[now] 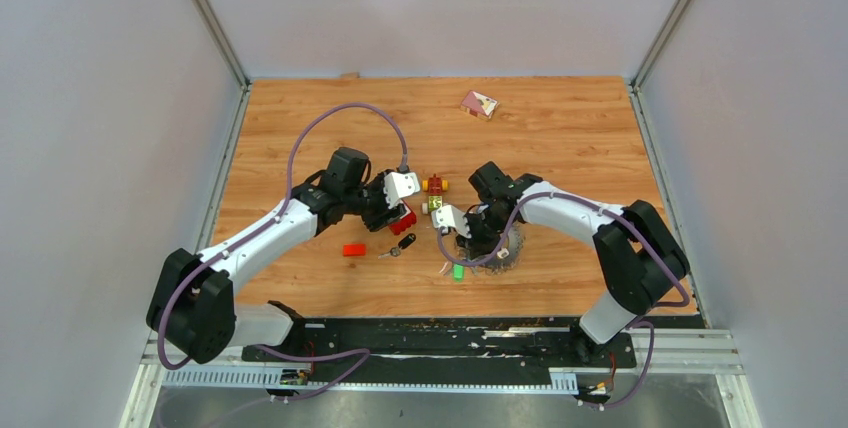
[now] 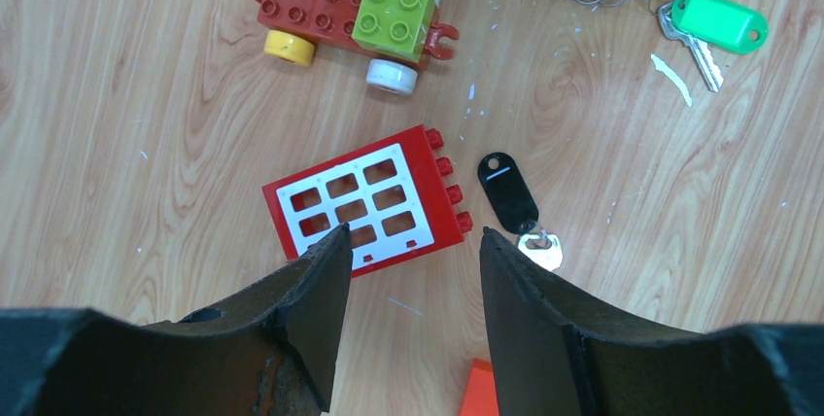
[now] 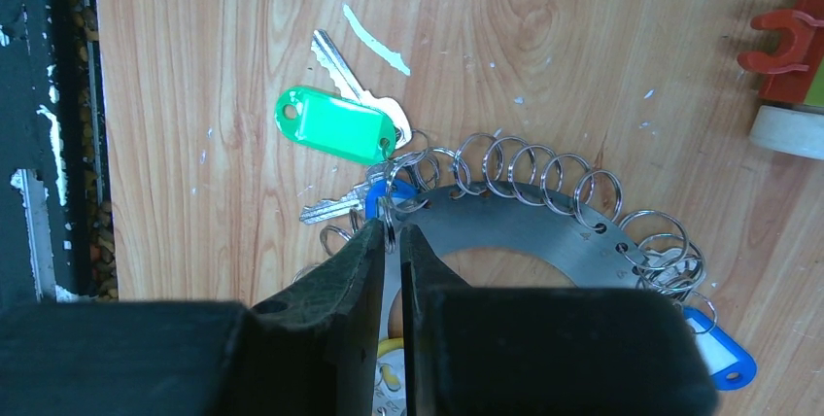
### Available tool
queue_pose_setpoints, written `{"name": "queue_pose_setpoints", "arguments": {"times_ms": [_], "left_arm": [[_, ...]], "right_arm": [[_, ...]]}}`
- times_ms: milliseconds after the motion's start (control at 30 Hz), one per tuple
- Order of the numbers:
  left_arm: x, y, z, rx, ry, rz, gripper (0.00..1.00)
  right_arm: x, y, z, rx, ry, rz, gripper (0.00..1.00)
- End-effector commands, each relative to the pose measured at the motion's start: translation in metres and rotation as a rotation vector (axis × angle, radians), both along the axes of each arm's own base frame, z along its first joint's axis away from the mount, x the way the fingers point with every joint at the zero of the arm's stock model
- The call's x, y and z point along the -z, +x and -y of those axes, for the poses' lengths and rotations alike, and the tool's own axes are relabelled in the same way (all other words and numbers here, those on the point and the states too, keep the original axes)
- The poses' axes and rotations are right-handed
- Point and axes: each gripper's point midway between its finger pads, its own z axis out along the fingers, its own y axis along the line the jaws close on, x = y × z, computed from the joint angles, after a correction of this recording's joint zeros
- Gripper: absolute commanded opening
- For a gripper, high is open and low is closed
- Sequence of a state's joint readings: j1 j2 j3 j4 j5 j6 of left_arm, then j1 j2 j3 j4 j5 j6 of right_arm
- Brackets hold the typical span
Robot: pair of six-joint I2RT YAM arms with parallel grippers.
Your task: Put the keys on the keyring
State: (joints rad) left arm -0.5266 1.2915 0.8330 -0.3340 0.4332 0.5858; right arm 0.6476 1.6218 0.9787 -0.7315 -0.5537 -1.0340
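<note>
Fingers of right gripper seemingly pinch the keyring (left gripper gapes above black-tagged key).

The left arm and the right arm are made of long white parts with fat black joints. A thin purple cable runs along each one. A small white box sits by each wrist. The left pincer and the right pincer have thick black fingers. These are pointed at the tips, rough and scratched.
</note>
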Motion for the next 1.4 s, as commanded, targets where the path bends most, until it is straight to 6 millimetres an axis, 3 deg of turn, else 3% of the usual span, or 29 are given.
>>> {"name": "queue_pose_setpoints", "arguments": {"times_ms": [0, 533, 767, 1067, 1367], "left_arm": [[-0.010, -0.001, 0.000, 0.013, -0.018, 0.021, 0.59], [-0.009, -0.001, 0.000, 0.016, -0.017, 0.020, 0.59], [-0.008, 0.000, -0.001, 0.011, -0.011, 0.019, 0.59], [-0.011, 0.004, -0.001, -0.004, -0.016, 0.032, 0.59], [-0.029, 0.005, 0.014, 0.042, -0.089, 0.051, 0.57]], "right_arm": [[0.004, 0.004, -0.004, -0.011, 0.013, 0.019, 0.13], [0.013, -0.004, -0.001, -0.030, -0.008, 0.005, 0.12], [0.012, -0.006, 0.000, -0.032, -0.007, -0.009, 0.04], [-0.019, 0.006, -0.006, -0.001, 0.048, 0.080, 0.00], [-0.078, 0.002, -0.015, -0.002, 0.196, 0.132, 0.00]]}}
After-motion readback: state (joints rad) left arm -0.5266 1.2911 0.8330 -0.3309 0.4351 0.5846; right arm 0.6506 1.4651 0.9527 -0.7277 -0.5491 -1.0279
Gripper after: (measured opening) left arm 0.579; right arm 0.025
